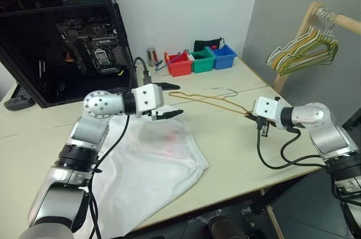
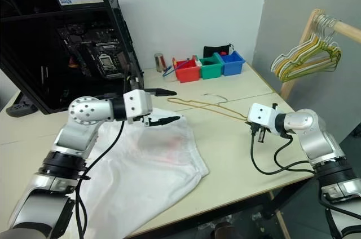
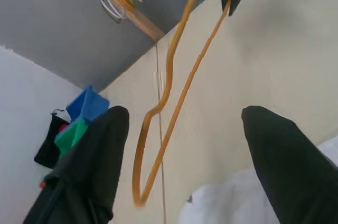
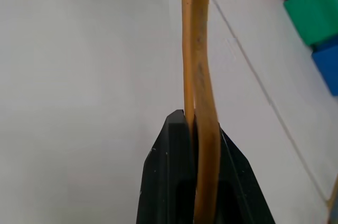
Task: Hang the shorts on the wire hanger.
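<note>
One shorts point(image 1: 149, 163), one wire hanger point(image 1: 211, 101), three bins point(image 1: 201, 60)

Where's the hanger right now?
The hanger is held up over the middle of the table, just past the shorts. The right tool pinches its near corner, and the open left tool is at its other end.

Even bright light, perhaps soft close-ups
</note>
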### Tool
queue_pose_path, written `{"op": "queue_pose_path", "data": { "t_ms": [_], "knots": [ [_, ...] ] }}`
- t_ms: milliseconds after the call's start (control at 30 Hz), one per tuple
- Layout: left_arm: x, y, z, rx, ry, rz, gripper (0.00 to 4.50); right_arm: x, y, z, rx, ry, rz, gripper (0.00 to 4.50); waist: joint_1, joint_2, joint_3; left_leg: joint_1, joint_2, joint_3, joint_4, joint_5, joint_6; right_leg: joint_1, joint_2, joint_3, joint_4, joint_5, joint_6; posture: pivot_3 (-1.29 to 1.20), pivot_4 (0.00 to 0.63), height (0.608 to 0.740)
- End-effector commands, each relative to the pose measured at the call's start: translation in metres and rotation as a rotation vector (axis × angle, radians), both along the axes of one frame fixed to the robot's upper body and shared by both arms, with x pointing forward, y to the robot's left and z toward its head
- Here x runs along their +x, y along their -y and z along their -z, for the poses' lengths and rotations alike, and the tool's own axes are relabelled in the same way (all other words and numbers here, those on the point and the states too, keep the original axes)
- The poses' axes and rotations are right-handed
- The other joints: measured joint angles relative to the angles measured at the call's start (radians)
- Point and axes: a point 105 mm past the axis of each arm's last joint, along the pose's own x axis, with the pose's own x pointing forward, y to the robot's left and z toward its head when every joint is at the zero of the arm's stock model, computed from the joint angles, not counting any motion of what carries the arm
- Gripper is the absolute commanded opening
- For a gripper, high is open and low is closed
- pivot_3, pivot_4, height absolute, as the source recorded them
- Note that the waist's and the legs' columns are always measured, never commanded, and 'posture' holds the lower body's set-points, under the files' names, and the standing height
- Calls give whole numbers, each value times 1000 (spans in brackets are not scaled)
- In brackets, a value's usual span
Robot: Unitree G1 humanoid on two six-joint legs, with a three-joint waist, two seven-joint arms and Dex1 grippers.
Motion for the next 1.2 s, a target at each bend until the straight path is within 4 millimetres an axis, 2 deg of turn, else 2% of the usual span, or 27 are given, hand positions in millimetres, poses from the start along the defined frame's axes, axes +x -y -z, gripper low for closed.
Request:
{"op": "queue_pose_path", "data": {
  "t_ms": [33, 167, 233, 333, 500, 633, 733, 800, 1200],
  "knots": [
    [-3, -10, -26, -95, 29, -52, 4480, 5, 14, -8, 19, -17, 63, 0, 3, 0, 0, 0, 0, 0, 0, 0, 0, 0, 0, 0, 0, 0, 0, -117, 0, 740],
    [-9, -25, -26, -262, -89, -181, 4480, -5, 24, 7, 97, -196, 143, 0, 5, 1, 0, 0, 0, 0, 0, 0, 0, 0, 0, 0, 0, 0, 0, -110, 0, 740],
    [-20, -30, -15, -337, -190, -244, 4480, -18, 23, 11, 180, -345, 175, 0, 5, 1, 0, 0, 1, -2, 0, 0, 0, 0, 0, 1, 0, 0, 0, -105, 3, 740],
    [-38, -29, -1, -340, -263, -271, 4480, -33, 20, 11, 279, -516, 209, 0, 12, 1, 0, 0, 2, -6, 0, 0, 0, 0, 0, 1, 0, 0, 0, -97, 7, 740],
    [-98, -19, 52, -358, -467, -324, 4480, -97, 18, 12, 442, -1002, 197, 0, 45, 3, -1, 1, 1, -5, 0, 0, 0, 1, 0, 0, -1, 0, 0, -54, 9, 740],
    [-121, -20, 66, -369, -499, -384, 4480, -123, 16, 25, 507, -1187, 279, 0, 79, 0, 0, 2, 0, -3, 1, -1, 1, 3, 1, -3, -2, -1, 0, -26, 9, 740],
    [-128, -25, 73, -358, -498, -420, 4480, -136, 16, 33, 528, -1267, 319, 0, 105, 2, 0, 2, -1, -3, 1, -1, 1, 5, 6, -3, -2, -1, 0, -17, 8, 740],
    [-127, -27, 74, -359, -490, -437, 4480, -142, 17, 38, 536, -1300, 346, 0, 118, 3, 0, 4, 0, -2, 1, -1, 1, 6, 6, -3, -1, -5, -6, -5, 12, 740],
    [-128, -24, 70, -365, -467, -429, 4480, -150, 41, 56, 565, -1338, 509, 0, 137, 3, 0, 1, 0, 4, -2, -1, 1, 4, 6, -1, -3, -2, -1, 25, 9, 740]
  ]
}}
